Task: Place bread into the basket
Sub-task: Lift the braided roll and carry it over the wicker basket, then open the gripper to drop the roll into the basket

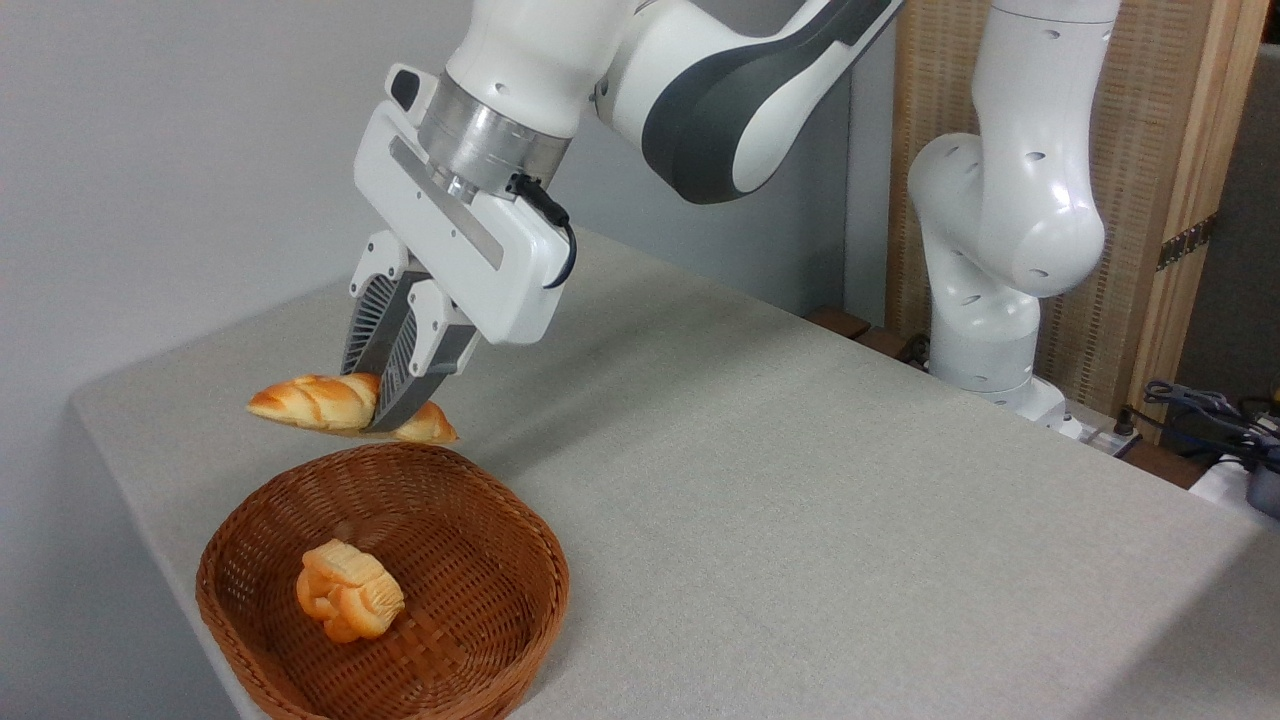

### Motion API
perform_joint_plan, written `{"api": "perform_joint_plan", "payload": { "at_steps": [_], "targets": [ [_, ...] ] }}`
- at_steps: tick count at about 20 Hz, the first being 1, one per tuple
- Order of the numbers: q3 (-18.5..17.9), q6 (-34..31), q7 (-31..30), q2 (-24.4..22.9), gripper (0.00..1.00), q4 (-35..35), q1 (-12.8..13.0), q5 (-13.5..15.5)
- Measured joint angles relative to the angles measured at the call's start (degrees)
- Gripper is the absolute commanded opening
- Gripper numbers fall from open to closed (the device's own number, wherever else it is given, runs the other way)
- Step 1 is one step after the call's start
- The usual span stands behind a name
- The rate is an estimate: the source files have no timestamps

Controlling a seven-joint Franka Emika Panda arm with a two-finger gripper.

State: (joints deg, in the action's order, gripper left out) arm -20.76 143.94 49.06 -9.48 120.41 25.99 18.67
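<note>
One white and grey robot arm (720, 90) reaches in from the upper right, and nowhere on it, nor on anything else here, can I read a brand, a label or any writing. Its two-finger gripper (385, 405) has ribbed grey fingers (368, 335) pressed onto the middle of the elongated braided loaf of bread with a glossy golden-orange crust (310, 402), pinching it so that it hangs clear of everything, roughly level, one pointed end sticking out to the left and the other to the right of the fingers. The fingers cover the loaf's middle, so how they meet its underside is hidden.

The loaf sits directly under the hand, above the far part of the shallow round reddish-brown wicker basket (520, 560), apart from the weave. The basket stands at the near left of the grey cloth-covered table (800, 480), and its near edge is cut off by the bottom of the view. Inside it, left of centre, lies a small pale chunky bun with an orange crust (348, 592).

At the far right the arm's base column (1000, 260) stands by the table edge in front of a wood-framed woven panel (1170, 180). Some dark cables and gear (1220, 415) at the right edge are too cut off to make out
</note>
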Motion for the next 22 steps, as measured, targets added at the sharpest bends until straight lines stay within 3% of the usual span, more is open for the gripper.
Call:
{"api": "perform_joint_plan", "payload": {
  "at_steps": [4, 22],
  "targets": [
    [-0.2, 0.0, 0.0, 0.3, 1.00, 0.0, 0.0, 0.0],
    [-0.2, 0.0, 0.0, 0.6, 1.00, -0.1, 0.0, 0.0]
  ]
}}
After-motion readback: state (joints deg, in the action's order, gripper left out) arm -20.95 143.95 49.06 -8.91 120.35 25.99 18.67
